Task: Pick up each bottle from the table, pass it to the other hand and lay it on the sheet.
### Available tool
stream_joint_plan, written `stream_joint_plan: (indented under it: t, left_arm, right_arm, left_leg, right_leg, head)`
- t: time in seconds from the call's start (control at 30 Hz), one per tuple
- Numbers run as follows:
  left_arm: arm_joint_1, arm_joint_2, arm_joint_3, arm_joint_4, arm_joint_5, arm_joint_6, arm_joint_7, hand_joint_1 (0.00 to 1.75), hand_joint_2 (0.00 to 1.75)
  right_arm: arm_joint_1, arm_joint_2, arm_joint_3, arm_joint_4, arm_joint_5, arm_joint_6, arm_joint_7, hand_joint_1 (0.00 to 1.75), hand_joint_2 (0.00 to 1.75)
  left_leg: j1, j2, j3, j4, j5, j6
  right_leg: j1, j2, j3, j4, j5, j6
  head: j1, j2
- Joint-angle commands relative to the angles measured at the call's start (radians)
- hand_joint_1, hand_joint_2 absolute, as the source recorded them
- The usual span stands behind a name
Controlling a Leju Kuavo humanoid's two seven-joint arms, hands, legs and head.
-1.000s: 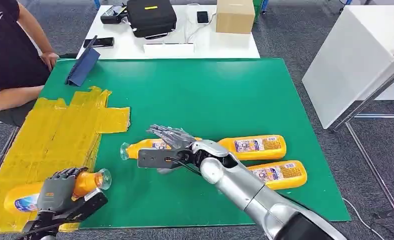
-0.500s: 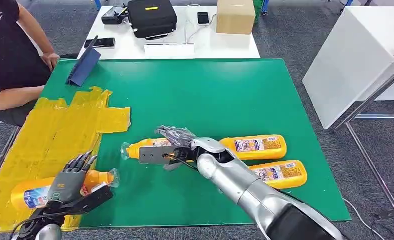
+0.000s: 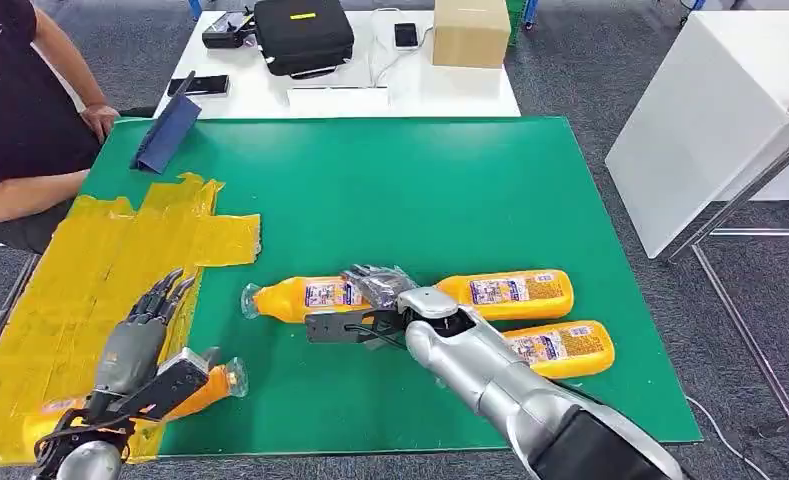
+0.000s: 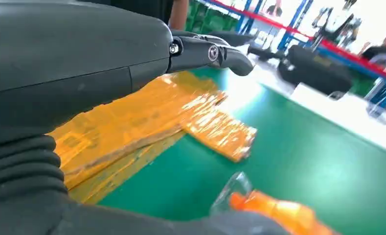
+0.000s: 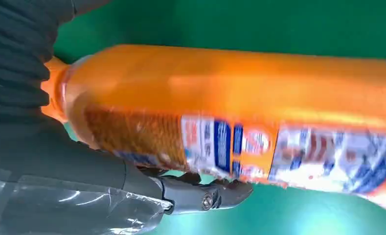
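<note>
The left hand (image 3: 140, 335) lifts off, fingers spread, leaving one orange bottle (image 3: 210, 385) at the yellow sheet's (image 3: 100, 260) near edge. The right hand (image 3: 375, 290) now reaches the next bottle (image 3: 310, 296); I can't tell its grasp.

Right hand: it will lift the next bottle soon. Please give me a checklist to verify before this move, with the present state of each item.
1. Left hand free: ok, fingers spread, nothing held.
2. Near bottle fully on the yellow sheet: not ok, its cap end lies over the green mat.
3. Right hand at the next bottle: ok.
4. Right hand's grip closed: cannot tell.
</note>
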Motion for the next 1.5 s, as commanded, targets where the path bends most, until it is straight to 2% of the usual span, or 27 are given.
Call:
stream_joint_plan:
  t: [0.03,0.07,0.5,0.57,0.77,0.97,1.0,1.03,1.17,1.23,1.3,1.4,1.43,1.5]
  left_arm:
    - [-0.006,-0.06,0.006,-0.069,0.043,0.012,-0.009,0.0,0.0]
    - [-0.003,-0.067,0.007,-0.085,0.065,0.017,-0.015,0.0,0.0]
    - [0.012,-0.088,0.021,-0.155,0.18,-0.003,-0.006,0.0,0.0]
    - [0.033,-0.109,0.052,-0.174,0.272,-0.044,0.009,0.0,0.0]
    - [0.098,-0.195,0.173,-0.254,0.77,-0.186,0.086,0.0,0.0]
    - [0.146,-0.201,0.175,-0.34,0.994,-0.208,0.1,0.0,0.0]
    - [0.151,-0.201,0.167,-0.355,1.0,-0.207,0.099,0.0,1.75]
    - [0.161,-0.203,0.157,-0.375,1.008,-0.204,0.096,0.0,1.75]
    - [0.165,-0.204,0.153,-0.382,1.008,-0.201,0.096,0.0,1.75]
    - [0.171,-0.205,0.134,-0.396,1.037,-0.205,0.093,0.0,1.75]
    - [0.184,-0.203,0.101,-0.421,1.045,-0.21,0.091,0.0,1.75]
    - [0.193,-0.192,0.054,-0.438,1.041,-0.2,0.083,0.0,1.75]
    - [0.198,-0.183,0.03,-0.444,1.068,-0.21,0.086,0.0,1.75]
    - [0.206,-0.174,0.006,-0.449,1.1,-0.216,0.091,0.0,1.75]
  right_arm:
    - [-0.021,0.022,0.017,0.167,0.027,0.01,0.01,0.98,1.75]
    - [-0.02,0.026,0.007,0.177,0.027,0.006,0.006,1.75,1.75]
    - [0.0,0.036,-0.1,0.112,-0.017,-0.048,-0.006,1.75,1.75]
    - [0.019,0.022,-0.137,0.048,-0.032,-0.086,-0.013,1.75,1.75]
    - [0.095,0.0,-0.225,-0.275,-0.109,-0.156,-0.036,1.75,1.75]
    - [0.127,-0.018,-0.225,-0.514,-0.225,-0.181,-0.043,1.75,1.75]
    - [0.138,-0.021,-0.226,-0.562,-0.251,-0.183,-0.048,1.75,1.75]
    - [0.155,-0.028,-0.221,-0.621,-0.29,-0.18,-0.053,1.75,1.75]
    - [0.159,-0.032,-0.216,-0.638,-0.293,-0.177,-0.042,1.75,1.75]
    - [0.175,-0.039,-0.193,-0.688,-0.337,-0.167,-0.072,1.75,1.75]
    - [0.188,-0.049,-0.148,-0.746,-0.353,-0.144,-0.067,1.75,1.75]
    - [0.196,-0.061,-0.075,-0.787,-0.373,-0.112,-0.053,1.75,1.75]
    - [0.203,-0.059,-0.043,-0.796,-0.412,-0.075,-0.062,1.75,1.75]
    - [0.208,-0.063,-0.002,-0.806,-0.413,-0.074,-0.066,1.75,1.75]
  left_leg:
    - [0.001,0.0,0.003,0.0,-0.001,0.0]
    - [0.0,0.0,0.002,0.0,-0.001,0.0]
    - [0.0,0.0,0.003,0.0,-0.001,0.0]
    - [0.0,0.0,0.004,0.0,-0.001,0.0]
    - [0.0,0.003,0.0,0.001,-0.002,0.0]
    - [0.0,0.001,-0.002,0.002,-0.002,0.0]
    - [0.0,0.001,-0.001,0.002,-0.002,0.0]
    - [0.001,0.001,0.001,0.003,-0.003,0.0]
    - [0.001,0.0,-0.001,0.002,-0.002,0.0]
    - [0.0,0.0,0.0,0.0,-0.001,0.0]
    - [0.001,-0.001,0.002,0.001,-0.002,0.0]
    - [0.0,0.0,-0.001,0.001,-0.001,0.0]
    - [0.0,0.001,0.0,0.001,-0.002,0.0]
    - [0.0,0.001,0.003,0.001,-0.003,0.0]
  right_leg:
    - [0.001,0.0,0.004,-0.001,-0.001,-0.001]
    - [0.0,0.0,0.003,-0.001,0.0,-0.001]
    - [0.0,0.0,0.003,0.0,0.0,-0.001]
    - [0.0,-0.001,0.004,-0.001,-0.001,-0.001]
    - [0.0,0.002,0.0,0.001,-0.001,-0.001]
    - [0.001,0.001,-0.002,0.002,-0.001,-0.001]
    - [0.001,0.001,-0.001,0.002,-0.002,-0.001]
    - [0.001,0.001,0.001,0.002,-0.003,-0.002]
    - [0.001,0.0,0.0,0.001,-0.001,-0.001]
    - [0.0,0.0,-0.001,0.0,-0.001,-0.001]
    - [0.001,-0.001,0.003,0.0,-0.002,-0.002]
    - [0.0,0.0,-0.001,0.0,-0.001,-0.001]
    - [0.0,0.0,0.0,0.0,-0.002,-0.001]
    - [0.001,0.0,0.003,0.0,-0.003,-0.002]
  head:
    - [0.0,0.0]
    - [0.0,0.0]
    - [0.0,0.0]
    - [0.0,0.0]
    - [0.0,0.0]
    - [0.0,0.0]
    - [0.0,0.0]
    - [0.0,0.0]
    - [0.0,0.0]
    - [-0.001,0.0]
    - [0.0,0.0]
    - [0.0,0.0]
    - [0.0,0.0]
    - [0.0,0.0]
